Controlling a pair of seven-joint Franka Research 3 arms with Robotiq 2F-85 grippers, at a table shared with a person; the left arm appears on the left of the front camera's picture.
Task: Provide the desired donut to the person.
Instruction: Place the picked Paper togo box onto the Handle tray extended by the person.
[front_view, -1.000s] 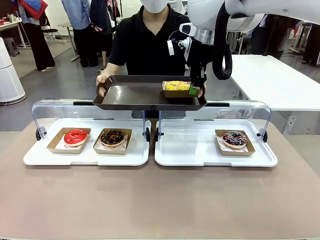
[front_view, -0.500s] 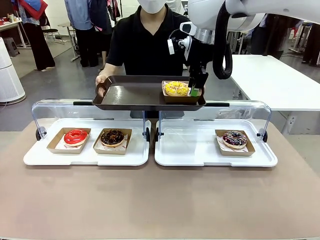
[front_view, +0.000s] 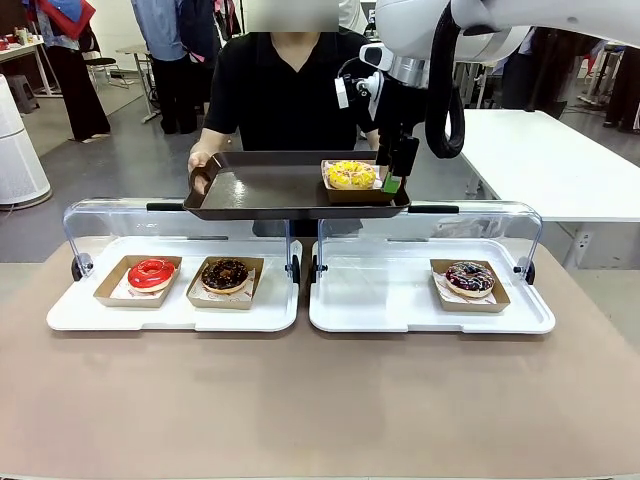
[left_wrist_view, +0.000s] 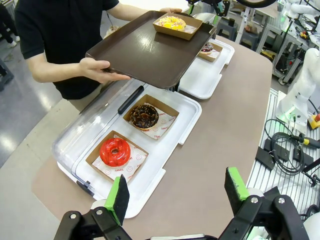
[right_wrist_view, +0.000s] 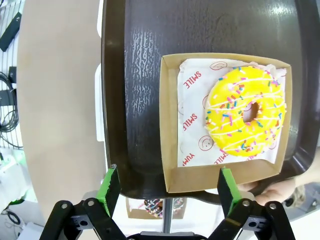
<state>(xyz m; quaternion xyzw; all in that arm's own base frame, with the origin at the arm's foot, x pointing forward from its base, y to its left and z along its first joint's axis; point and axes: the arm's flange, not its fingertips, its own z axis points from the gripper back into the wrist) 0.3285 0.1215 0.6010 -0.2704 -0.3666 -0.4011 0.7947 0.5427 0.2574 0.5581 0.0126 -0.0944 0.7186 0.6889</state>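
Observation:
The person (front_view: 290, 90) in a black top holds a brown tray (front_view: 270, 190) in both hands across the table. On its right end sits a yellow sprinkled donut (front_view: 352, 174) in a cardboard box. My right gripper (front_view: 393, 178) hangs open just right of that box, holding nothing. In the right wrist view the donut (right_wrist_view: 246, 118) lies in its box (right_wrist_view: 172, 125) on the tray (right_wrist_view: 135, 75), beyond the open gripper (right_wrist_view: 167, 190). My left gripper (left_wrist_view: 177, 192) is open above the table's near edge, far from the yellow donut (left_wrist_view: 171, 22).
The left white tray (front_view: 170, 315) holds a red glazed donut (front_view: 152, 272) and a chocolate donut (front_view: 225, 274) in boxes. On the right white tray (front_view: 390, 310) a dark sprinkled donut (front_view: 470, 277) sits boxed. Clear lids (front_view: 110, 215) stand raised behind both. Bystanders stand far back.
My right gripper has let go of the yellow donut's box, opened fully and stayed almost still. The person's tray has shifted a little to the left.

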